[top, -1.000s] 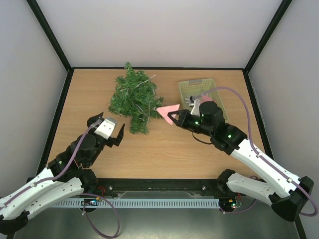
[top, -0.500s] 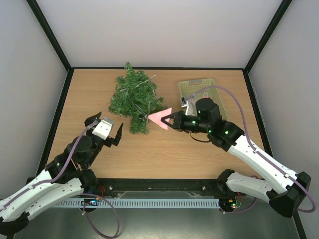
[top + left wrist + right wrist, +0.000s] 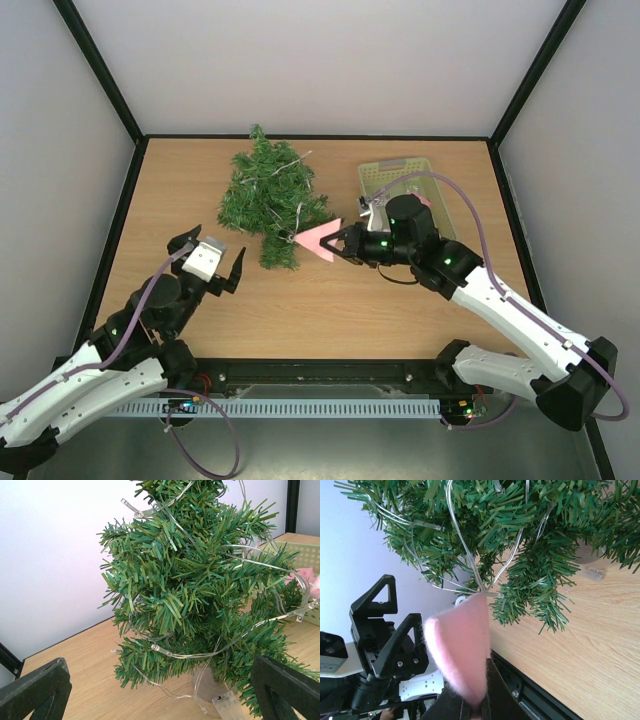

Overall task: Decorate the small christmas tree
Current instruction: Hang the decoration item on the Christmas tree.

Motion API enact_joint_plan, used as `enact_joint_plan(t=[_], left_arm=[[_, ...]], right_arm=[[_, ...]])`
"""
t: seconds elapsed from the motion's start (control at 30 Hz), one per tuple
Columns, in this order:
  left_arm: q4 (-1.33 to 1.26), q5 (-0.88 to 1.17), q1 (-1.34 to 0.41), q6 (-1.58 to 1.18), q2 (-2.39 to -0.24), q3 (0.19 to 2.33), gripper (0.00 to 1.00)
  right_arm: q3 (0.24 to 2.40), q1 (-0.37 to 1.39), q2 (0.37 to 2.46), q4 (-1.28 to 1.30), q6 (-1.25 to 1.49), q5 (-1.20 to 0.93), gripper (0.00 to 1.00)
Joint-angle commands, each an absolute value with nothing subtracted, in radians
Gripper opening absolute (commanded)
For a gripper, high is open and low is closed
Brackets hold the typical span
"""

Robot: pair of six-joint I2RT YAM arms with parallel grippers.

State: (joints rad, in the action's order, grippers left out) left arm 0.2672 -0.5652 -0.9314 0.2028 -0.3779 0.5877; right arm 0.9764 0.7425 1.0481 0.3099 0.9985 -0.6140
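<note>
The small christmas tree (image 3: 270, 200) stands at the back middle of the table, dark green and wound with a clear light string (image 3: 260, 625). Its base and a clear battery box (image 3: 227, 707) show in the left wrist view. My right gripper (image 3: 345, 243) is shut on a pink felt triangle (image 3: 318, 240). The triangle's tip touches the tree's lower right branches (image 3: 530, 595) and the light string there. My left gripper (image 3: 210, 262) is open and holds nothing, a short way in front of the tree on its left, facing it.
A pale green basket (image 3: 400, 180) with small ornaments stands at the back right, behind the right arm. Black frame rails run along the table edges. In the right wrist view the left arm (image 3: 385, 630) shows beyond the pink triangle (image 3: 462, 650).
My right gripper has carried the pink triangle leftwards from beside the basket to the tree's lower right branches. The left gripper has stayed in much the same place, still open.
</note>
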Motion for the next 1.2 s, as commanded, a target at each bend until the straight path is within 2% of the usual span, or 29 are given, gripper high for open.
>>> enact_joint_plan(t=[0.0,0.77,1.17], left_arm=[[0.246,-0.57,-0.93,0.206,-0.371,0.584,0.99],[0.252,-0.56,-0.93,0.191,-0.387,0.591,0.99],[0.25,-0.563,-0.93,0.192,-0.382,0.591,0.99]], right_arm=[[1.027,0.722,1.046,0.327,1.027,-0.62,0.02],[1.16,0.605,1.173,0.499,0.934,-0.786,0.02],[1.07,0.57,1.158,0.475,0.911,-0.759,0.02]])
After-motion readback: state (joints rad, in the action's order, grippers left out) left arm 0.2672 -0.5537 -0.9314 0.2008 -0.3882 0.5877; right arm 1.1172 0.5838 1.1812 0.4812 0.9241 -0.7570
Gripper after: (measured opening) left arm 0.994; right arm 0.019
